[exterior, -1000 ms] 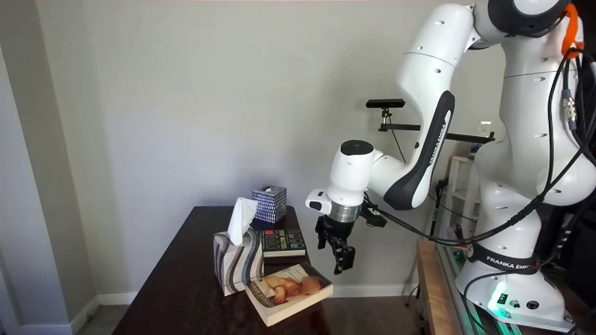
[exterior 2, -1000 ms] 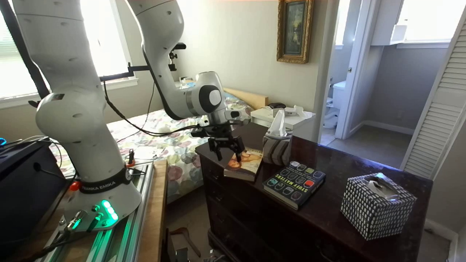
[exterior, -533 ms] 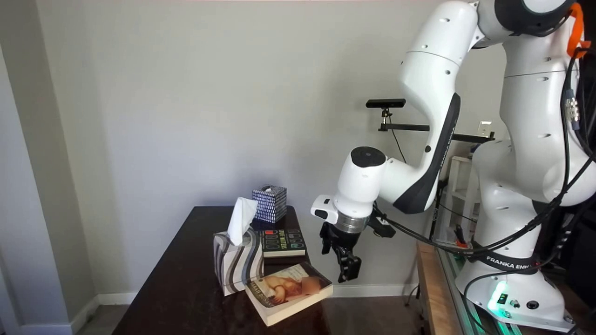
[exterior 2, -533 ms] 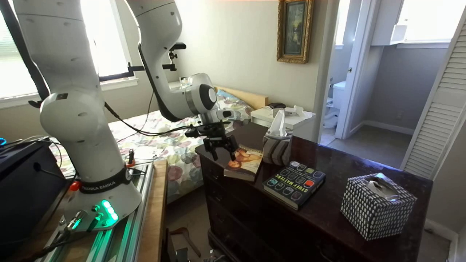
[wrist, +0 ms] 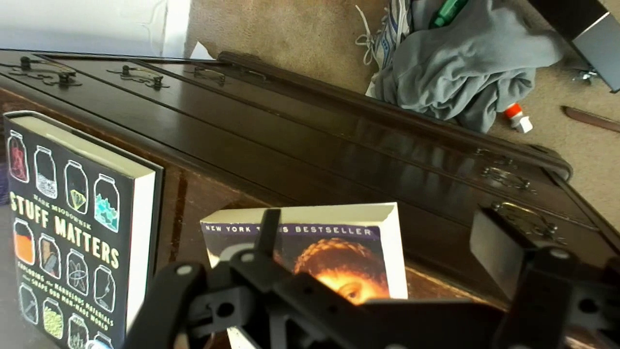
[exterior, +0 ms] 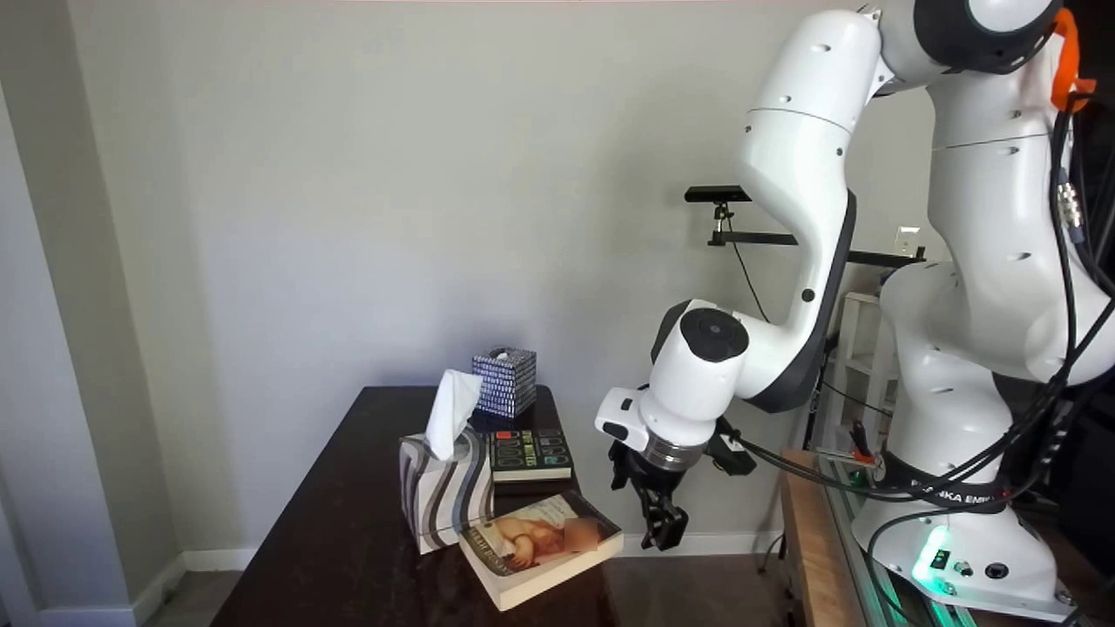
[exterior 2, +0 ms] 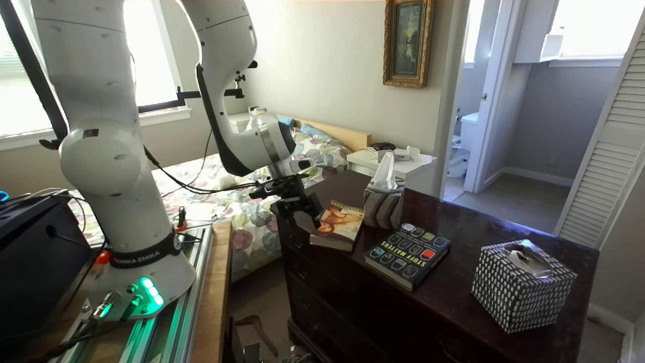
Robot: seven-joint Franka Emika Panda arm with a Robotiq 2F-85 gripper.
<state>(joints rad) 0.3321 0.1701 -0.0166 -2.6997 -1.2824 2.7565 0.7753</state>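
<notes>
Gripper (wrist: 380,237), fingers apart, near the paperback (exterior 2: 340,224). Dresser (exterior 2: 468,227), dark polished wood, bearing the paperback at its drawer-side edge, striped tissue box (exterior 2: 383,207) just beside, "Stuff Matters" hardcover (exterior 2: 408,254) near. Bed (exterior 2: 252,229), patterned cover, far left in an exterior view. Paperback: painted auburn-haired figure, purple "New York Times Bestseller" band, cream pages. Face up; head toward the drawer fronts; long axis aslant across the dresser top.
</notes>
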